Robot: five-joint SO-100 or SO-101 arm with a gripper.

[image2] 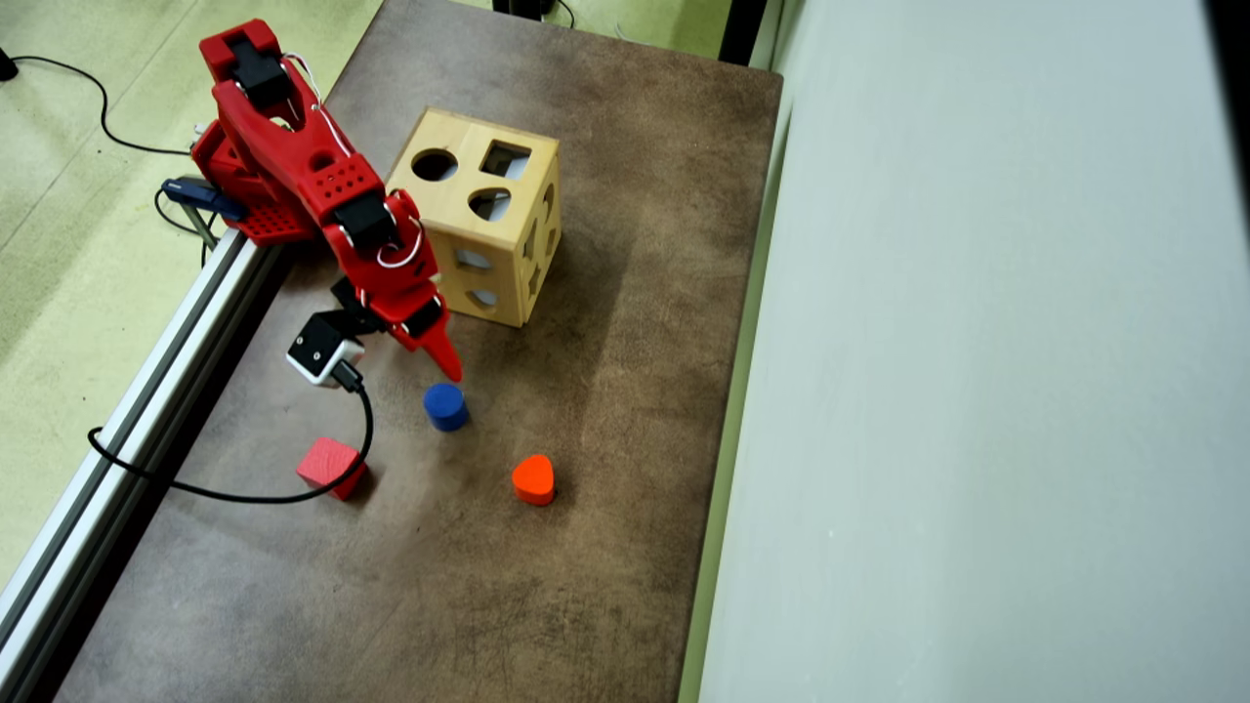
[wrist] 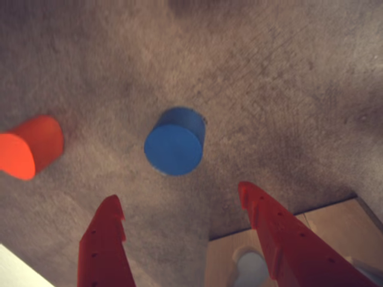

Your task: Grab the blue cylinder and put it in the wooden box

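The blue cylinder (image2: 445,406) stands upright on the brown table, below the wooden box (image2: 481,227) in the overhead view. In the wrist view the blue cylinder (wrist: 175,148) sits just beyond my red fingertips, roughly centred between them. My gripper (wrist: 179,197) is open and empty, its tips apart from the cylinder; in the overhead view my gripper (image2: 444,363) hovers just above the cylinder. A corner of the wooden box (wrist: 335,233) with a rounded cutout shows at the lower right of the wrist view, partly behind my right finger (wrist: 281,233).
An orange-red heart-like block (image2: 533,479) lies right of the cylinder and shows at the left edge of the wrist view (wrist: 30,146). A red cube (image2: 332,468) lies lower left near the camera cable (image2: 293,488). A metal rail (image2: 146,391) borders the table's left edge.
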